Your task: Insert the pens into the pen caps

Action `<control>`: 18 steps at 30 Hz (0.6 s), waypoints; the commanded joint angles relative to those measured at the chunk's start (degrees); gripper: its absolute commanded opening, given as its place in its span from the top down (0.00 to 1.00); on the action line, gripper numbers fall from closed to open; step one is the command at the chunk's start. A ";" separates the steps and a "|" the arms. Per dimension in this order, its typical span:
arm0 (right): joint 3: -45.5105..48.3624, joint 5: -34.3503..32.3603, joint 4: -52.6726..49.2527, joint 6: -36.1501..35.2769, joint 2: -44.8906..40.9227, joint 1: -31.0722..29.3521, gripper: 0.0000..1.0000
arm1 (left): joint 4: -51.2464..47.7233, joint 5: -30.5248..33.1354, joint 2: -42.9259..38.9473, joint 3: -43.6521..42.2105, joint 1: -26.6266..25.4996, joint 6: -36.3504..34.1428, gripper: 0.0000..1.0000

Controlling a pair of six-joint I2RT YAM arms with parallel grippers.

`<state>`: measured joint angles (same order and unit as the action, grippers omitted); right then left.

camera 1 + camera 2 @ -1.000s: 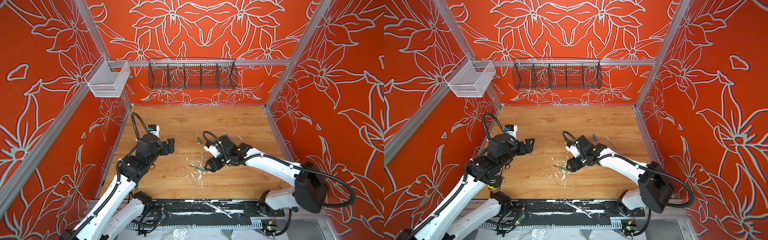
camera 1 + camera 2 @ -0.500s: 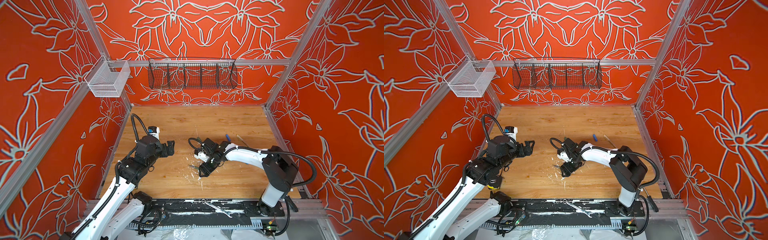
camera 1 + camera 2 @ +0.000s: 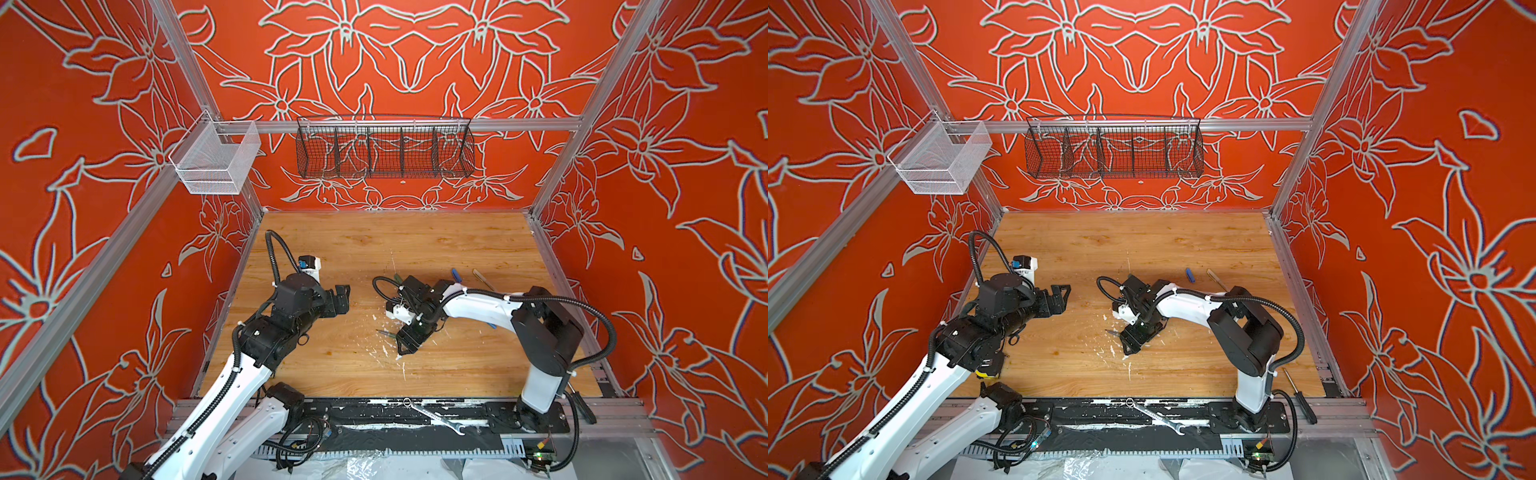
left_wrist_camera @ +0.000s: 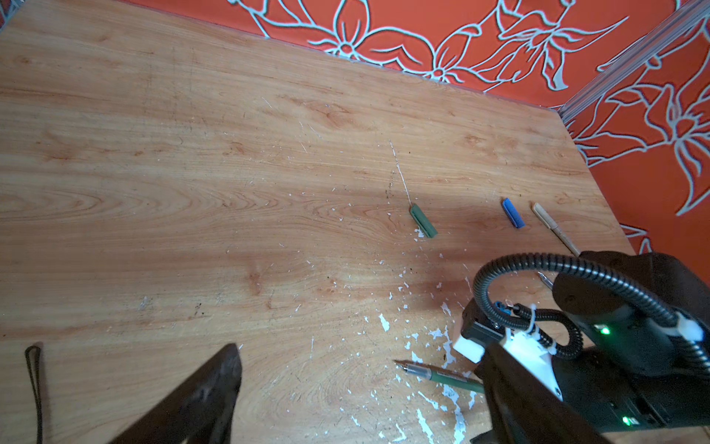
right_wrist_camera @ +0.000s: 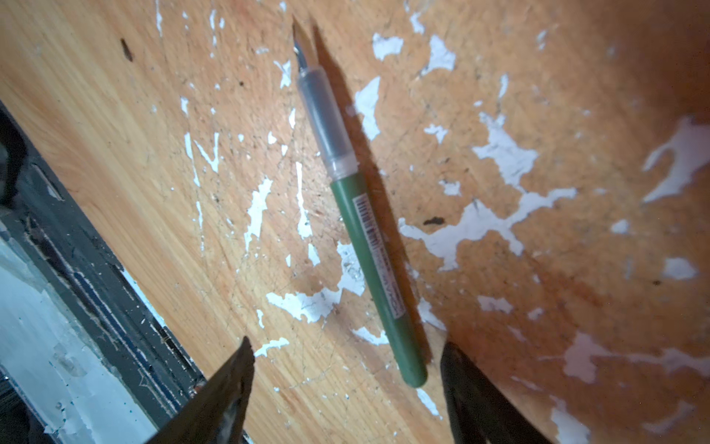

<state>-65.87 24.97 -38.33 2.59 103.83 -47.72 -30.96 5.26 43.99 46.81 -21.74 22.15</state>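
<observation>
Green pen lies flat on the wooden surface, with its rear end between the spread fingers of the right gripper and its dark pointed tip aimed away from the gripper. The barrel's end sits close beside one finger and well off the opposite one. The right gripper is wide open, low over the pen and grasping nothing. In both top views only the pen's tip shows past this gripper.

The green cap lies behind the right gripper, beyond its wrist. The blue cap and the beige pen lie farther off to that side, just beside each other.

The left gripper is also open and empty. It hovers well apart from the pen and faces the right gripper across the chipped, white-flecked wood.
</observation>
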 commanded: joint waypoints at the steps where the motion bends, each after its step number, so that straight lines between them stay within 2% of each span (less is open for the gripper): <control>1: 0.59 6.05 -1.32 -1.24 1.60 0.08 0.23 | -1.02 -0.33 -0.74 -0.39 0.31 1.35 0.03; 5: 2.53 12.73 0.85 0.50 0.21 -0.06 0.24 | -2.22 -0.60 -1.74 -1.55 0.29 3.28 0.03; 9: 5.44 15.18 5.16 3.40 -1.46 -0.27 0.25 | -2.28 -3.10 -3.35 -4.88 0.29 5.86 0.03; 14: 8.19 17.71 14.59 9.71 -0.66 -1.71 0.26 | -0.53 -7.42 -6.02 -10.87 0.29 9.30 0.03; 18: 10.57 21.63 24.69 16.08 -0.65 -4.06 0.26 | -1.85 -7.53 -8.42 -12.42 0.29 9.72 0.03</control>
<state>-57.58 43.16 -22.24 12.91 102.72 -49.98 -32.08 -0.95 37.36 34.54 -21.74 29.80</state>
